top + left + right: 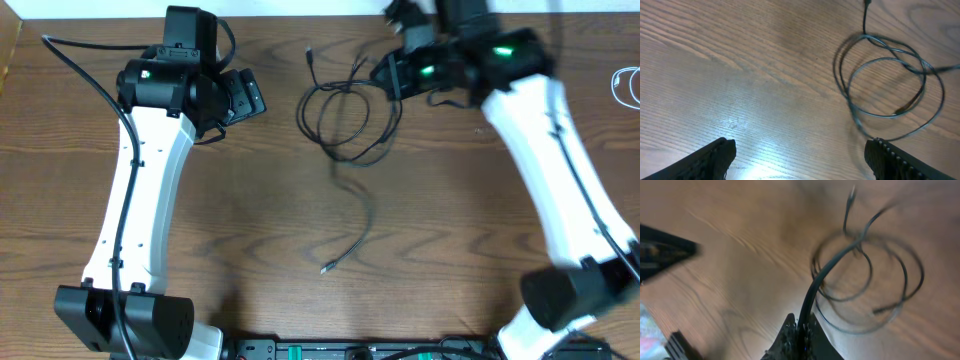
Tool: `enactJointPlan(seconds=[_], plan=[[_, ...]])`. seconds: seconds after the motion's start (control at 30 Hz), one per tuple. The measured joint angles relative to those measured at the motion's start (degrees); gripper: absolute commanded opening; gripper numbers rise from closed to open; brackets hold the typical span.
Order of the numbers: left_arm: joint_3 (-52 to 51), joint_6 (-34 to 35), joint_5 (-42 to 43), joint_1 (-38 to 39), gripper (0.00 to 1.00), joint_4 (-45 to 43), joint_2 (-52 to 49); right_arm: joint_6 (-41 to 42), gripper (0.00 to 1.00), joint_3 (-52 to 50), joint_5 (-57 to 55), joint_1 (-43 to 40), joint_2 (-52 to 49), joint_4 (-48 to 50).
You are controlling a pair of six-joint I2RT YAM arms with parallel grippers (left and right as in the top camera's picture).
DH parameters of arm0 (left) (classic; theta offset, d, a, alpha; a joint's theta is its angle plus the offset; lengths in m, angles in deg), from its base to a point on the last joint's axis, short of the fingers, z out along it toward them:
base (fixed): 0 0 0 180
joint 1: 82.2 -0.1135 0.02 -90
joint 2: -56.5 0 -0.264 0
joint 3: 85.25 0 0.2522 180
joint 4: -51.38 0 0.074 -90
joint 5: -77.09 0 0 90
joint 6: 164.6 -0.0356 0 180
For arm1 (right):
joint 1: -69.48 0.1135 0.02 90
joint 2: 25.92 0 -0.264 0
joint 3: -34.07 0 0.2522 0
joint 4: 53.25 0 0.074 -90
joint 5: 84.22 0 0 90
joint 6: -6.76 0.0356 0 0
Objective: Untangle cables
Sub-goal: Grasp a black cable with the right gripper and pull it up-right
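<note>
Black cables (330, 264) lie in tangled loops at the table's back middle, and one tail runs forward to a small plug end. My right gripper (386, 72) is at the right side of the loops. In the right wrist view it (803, 326) is shut on a black cable (813, 287) that rises from the jaws toward the blurred coils (866, 298). My left gripper (250, 95) is left of the tangle. In the left wrist view it (800, 160) stands open over bare wood, with the loops (890, 116) ahead and to its right. A white cable (628, 86) lies at the far right edge.
The wooden table (240, 210) carries both white arms, whose bases stand at the front left and front right. A dark bar (350, 350) runs along the front edge. Thick black wires hang on the left arm (125, 130).
</note>
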Motion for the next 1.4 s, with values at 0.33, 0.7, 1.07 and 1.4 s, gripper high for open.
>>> enactJointPlan(seconds=[0.33, 0.7, 1.07, 1.4], plan=[[0.0, 0.44, 1.44, -0.02, 0.98, 1.7, 0.0, -0.33, 0.01, 0.11, 5.53, -6.64, 1.88, 2.91], [0.0, 0.46, 3.82, -0.02, 0.98, 1.77, 0.0, -0.33, 0.01, 0.11, 6.43, -8.68, 1.88, 1.55], [0.0, 0.68, 5.75, -0.02, 0.98, 1.73, 0.0, -0.31, 0.01, 0.11, 6.49, -8.68, 1.88, 0.98], [0.0, 0.68, 5.75, -0.02, 0.98, 1.51, 0.0, -0.31, 0.01, 0.11, 6.49, -8.68, 1.88, 0.92]])
